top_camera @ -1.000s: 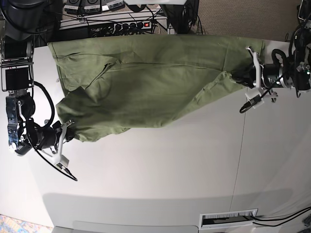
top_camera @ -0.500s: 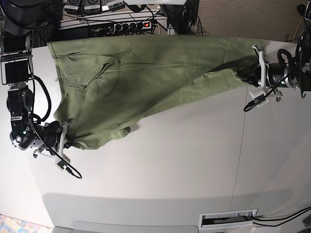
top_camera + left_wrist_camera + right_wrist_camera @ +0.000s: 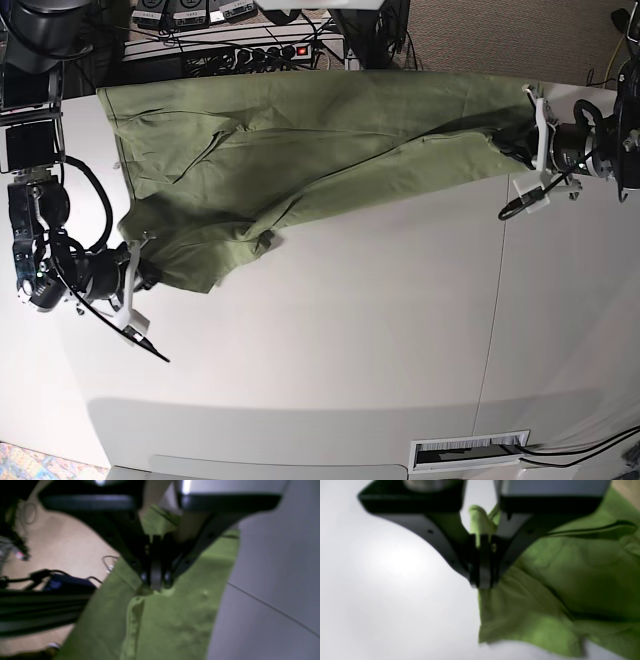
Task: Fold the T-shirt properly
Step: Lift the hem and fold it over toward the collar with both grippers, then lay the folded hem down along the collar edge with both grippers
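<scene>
The sage-green T-shirt (image 3: pixel 300 150) lies stretched across the far part of the white table (image 3: pixel 350 330), one long folded band from left to right. My left gripper (image 3: pixel 527 150) is at the base view's right, shut on the T-shirt's edge (image 3: pixel 160 620); its jaws pinch the cloth in the left wrist view (image 3: pixel 156 580). My right gripper (image 3: pixel 138 272) is at the base view's left, shut on a corner of the T-shirt (image 3: pixel 545 585); a bit of cloth sticks up between its jaws in the right wrist view (image 3: pixel 482 580).
A power strip and cables (image 3: pixel 260 50) lie behind the table's far edge. A vent slot (image 3: pixel 470 452) sits at the near right. A seam (image 3: pixel 490 330) runs down the table on the right. The floor (image 3: pixel 62 547) shows past the table edge.
The left gripper moved further right and the right gripper drew slightly up and right, pulling the T-shirt tighter; the shirt's lower edge rose toward the far side and the band grew narrower.
</scene>
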Motion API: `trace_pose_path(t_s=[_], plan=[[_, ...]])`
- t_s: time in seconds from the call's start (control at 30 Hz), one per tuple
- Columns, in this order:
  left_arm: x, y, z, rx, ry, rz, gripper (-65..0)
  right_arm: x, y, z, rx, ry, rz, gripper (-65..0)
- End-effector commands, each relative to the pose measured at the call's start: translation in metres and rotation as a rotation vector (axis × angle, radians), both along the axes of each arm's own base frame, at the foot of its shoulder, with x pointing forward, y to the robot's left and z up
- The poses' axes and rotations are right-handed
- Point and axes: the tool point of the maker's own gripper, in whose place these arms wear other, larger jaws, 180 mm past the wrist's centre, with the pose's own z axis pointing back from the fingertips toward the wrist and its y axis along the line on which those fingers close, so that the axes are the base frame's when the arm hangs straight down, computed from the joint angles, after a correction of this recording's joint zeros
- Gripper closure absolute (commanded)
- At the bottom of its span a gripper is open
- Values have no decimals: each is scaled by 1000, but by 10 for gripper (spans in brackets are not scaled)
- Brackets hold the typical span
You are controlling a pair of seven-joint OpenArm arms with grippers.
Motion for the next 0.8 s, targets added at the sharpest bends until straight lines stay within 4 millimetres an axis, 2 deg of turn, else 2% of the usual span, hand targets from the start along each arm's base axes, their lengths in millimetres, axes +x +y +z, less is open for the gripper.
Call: trace_pose_path(t_s=[0.0, 0.1, 0.23, 0.4, 0.53, 0.77], plan=[[4, 6, 11, 13, -16, -16, 0, 4, -10, 15, -11, -28, -7, 0], [-2, 10, 14, 16, 18, -29, 0, -10, -14, 6, -4, 25, -7, 0], [3, 20, 21, 34, 9, -18, 0, -34, -18, -12, -12, 111, -5, 0], [12, 25, 35, 8, -20, 17, 0, -51, -10, -22, -25, 141, 33, 0], [1, 18, 41, -48, 40, -3, 0, -61, -5, -27, -33, 158, 60, 0], [-28, 18, 25, -53, 132, 0, 0, -85, -16, -43, -70, 233, 57, 0]])
